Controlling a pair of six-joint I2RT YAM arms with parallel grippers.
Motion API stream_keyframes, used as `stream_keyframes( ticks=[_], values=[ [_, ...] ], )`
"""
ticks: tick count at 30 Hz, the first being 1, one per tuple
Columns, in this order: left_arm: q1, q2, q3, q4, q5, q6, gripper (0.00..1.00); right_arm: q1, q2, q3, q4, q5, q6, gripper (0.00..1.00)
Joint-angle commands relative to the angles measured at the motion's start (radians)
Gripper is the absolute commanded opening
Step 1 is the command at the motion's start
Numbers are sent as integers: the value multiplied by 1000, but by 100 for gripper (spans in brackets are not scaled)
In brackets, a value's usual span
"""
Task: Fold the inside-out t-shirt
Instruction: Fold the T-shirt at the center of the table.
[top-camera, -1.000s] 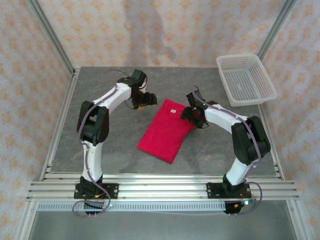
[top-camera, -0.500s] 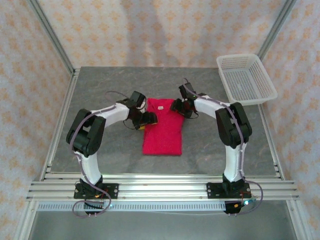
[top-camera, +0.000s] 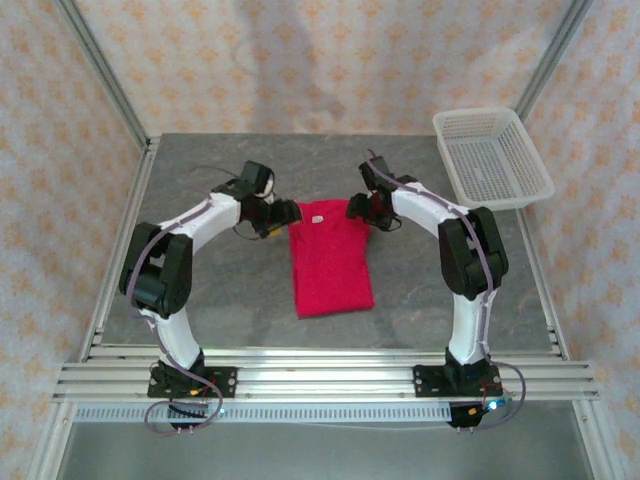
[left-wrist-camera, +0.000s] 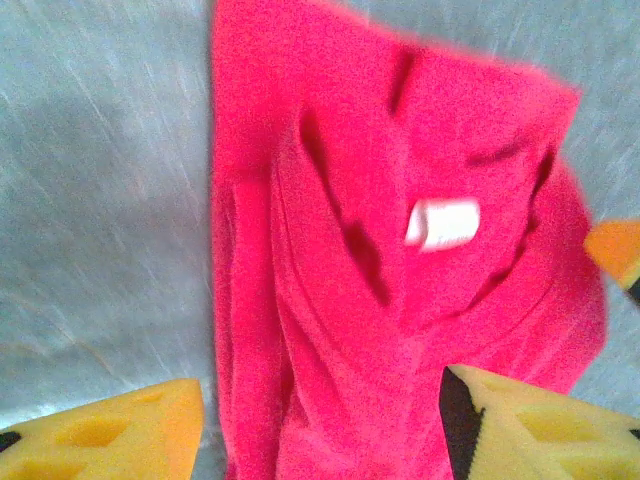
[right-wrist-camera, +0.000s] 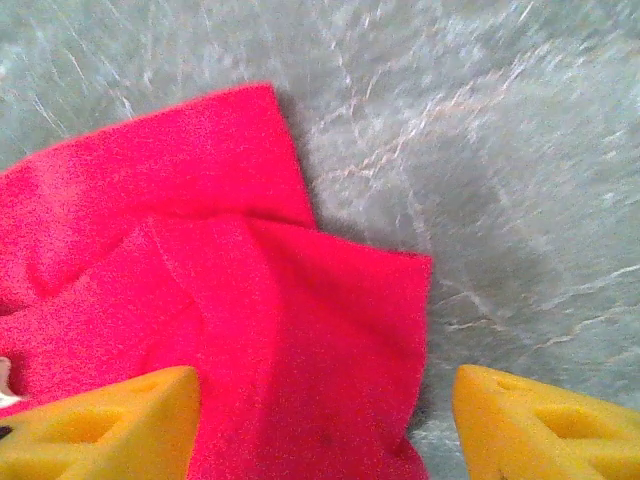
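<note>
Crimson t-shirt (top-camera: 330, 258) lies as a narrow rectangle mid-surface (top-camera: 420, 290). Your left hand (top-camera: 283, 214) and right hand (top-camera: 357, 208) sit at its far corners, both spread apart, cloth edge between each pair.

We see a grey, stone-patterned desk (top-camera: 215, 305). On it lie a crimson t-shirt (top-camera: 330, 265), folded mid-desk, and a white mesh basket (top-camera: 490, 160) at its far right corner.

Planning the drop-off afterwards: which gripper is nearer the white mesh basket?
Right. The right gripper sits at the t-shirt's far right corner, the basket beyond it to the right. The left gripper sits at the far left corner, with the shirt between it and the basket.
</note>
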Motion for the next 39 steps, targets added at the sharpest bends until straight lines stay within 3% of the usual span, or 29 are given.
stream_keyframes(
  ticks=[1, 16, 19, 23, 29, 35, 39],
  values=[
    [28, 38, 81, -14, 15, 22, 63, -15, -2, 51, -52, 47, -31, 68],
    [51, 287, 223, 21, 77, 38, 61, -16, 207, 231, -86, -44, -33, 65],
    [50, 318, 238, 46, 103, 22, 60, -15, 233, 250, -73, -82, -22, 60],
    [36, 341, 246, 85, 125, 1, 55, -8, 242, 244, -32, -120, 0, 45],
    [12, 366, 263, 88, 123, -5, 39, -2, 271, 250, -18, -142, 11, 38],
    [13, 387, 298, 52, 110, 12, 12, -3, 286, 264, -12, -140, -9, 17],
    [13, 399, 349, 23, 113, 19, 0, -5, 304, 311, -12, -163, -27, 1]
  ],
)
